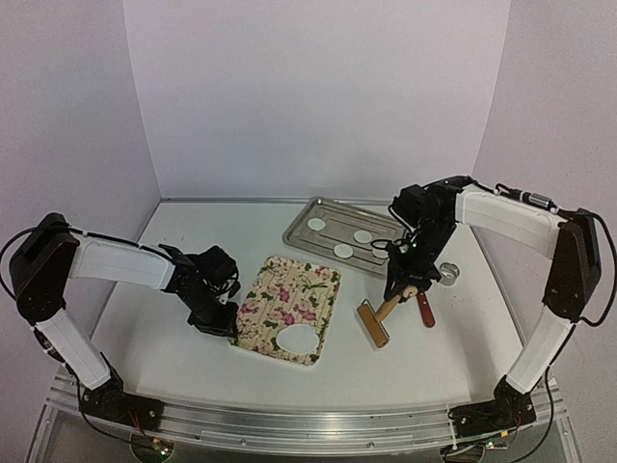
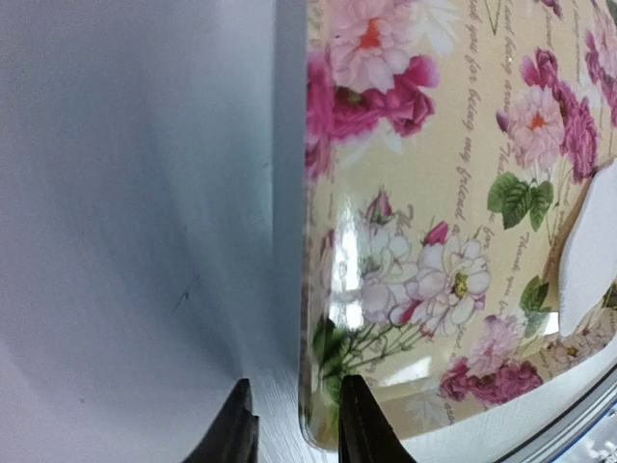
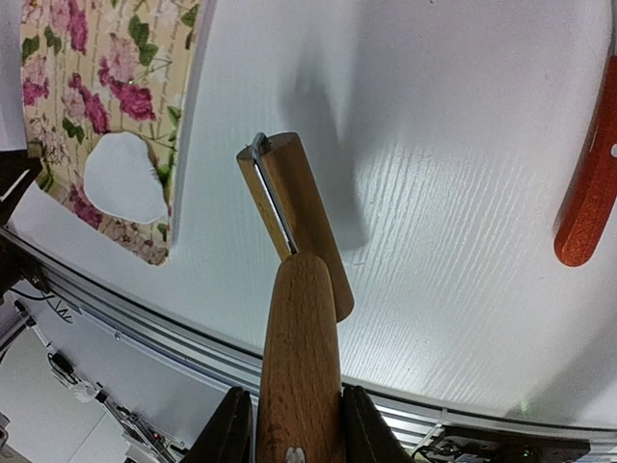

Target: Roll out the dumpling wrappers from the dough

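Left arm [image 1: 111,260] and right arm [image 1: 511,220]: links are sleeved in white, joints and bases are finished black, thin black cables [image 1: 611,280] are looped outside the elbows.

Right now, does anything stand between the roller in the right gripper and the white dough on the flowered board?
Nothing visible does. The roller, held in the right gripper, is right of the flowered board; only table and board lie between it and the white dough near the board's front edge.
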Motion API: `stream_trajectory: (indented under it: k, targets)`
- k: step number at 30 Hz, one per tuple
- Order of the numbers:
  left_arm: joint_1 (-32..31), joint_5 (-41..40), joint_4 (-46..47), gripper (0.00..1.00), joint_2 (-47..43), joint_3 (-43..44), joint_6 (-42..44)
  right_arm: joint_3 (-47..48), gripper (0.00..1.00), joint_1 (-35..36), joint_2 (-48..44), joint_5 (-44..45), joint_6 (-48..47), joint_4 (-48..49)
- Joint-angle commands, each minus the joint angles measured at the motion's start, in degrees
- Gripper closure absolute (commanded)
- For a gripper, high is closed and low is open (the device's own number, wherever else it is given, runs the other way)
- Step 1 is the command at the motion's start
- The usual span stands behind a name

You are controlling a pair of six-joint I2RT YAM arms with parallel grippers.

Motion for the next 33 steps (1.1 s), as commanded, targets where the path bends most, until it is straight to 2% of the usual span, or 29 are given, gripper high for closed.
stream_trajectory:
  k: [1, 6, 11, 19, 23, 33]
  targets:
    - [-0.2, 1.9, 4.8, 0.55, -8.3, -2.2, -10.5, -4.5, 1.00, -1.9, -4.2, -2.9, 2.5, 7.8]
    - [-0.2, 0.7, 3.3, 0.39, -13.2, -0.9, -14.3, -11.2, 1.00, -3.2, -5.0, -6.5, 2.0, 14.4]
    - [0.0, 0.6, 0.0, 0.29, -14.6, 1.2, -15.9, -16.4, 0.92, -5.3, -4.8, -5.6, 1.4, 17.5]
    - [0.0, 0.8, -1.2, 0.26, -16.3, 1.9, -20.6, -21.0, 0.67, -5.9, -3.3, 3.6, -0.8, 19.7]
    - [0.0, 0.4, -1.4, 0.26, -17.1, 1.7, -21.3, -23.1, 0.63, -6.0, -1.9, 8.5, -1.0, 21.3]
    - [0.2, -0.7, -2.7, 0.20, -16.7, 2.2, -22.0, -23.2, 0.41, -6.0, -3.5, 19.5, -1.0, 22.3]
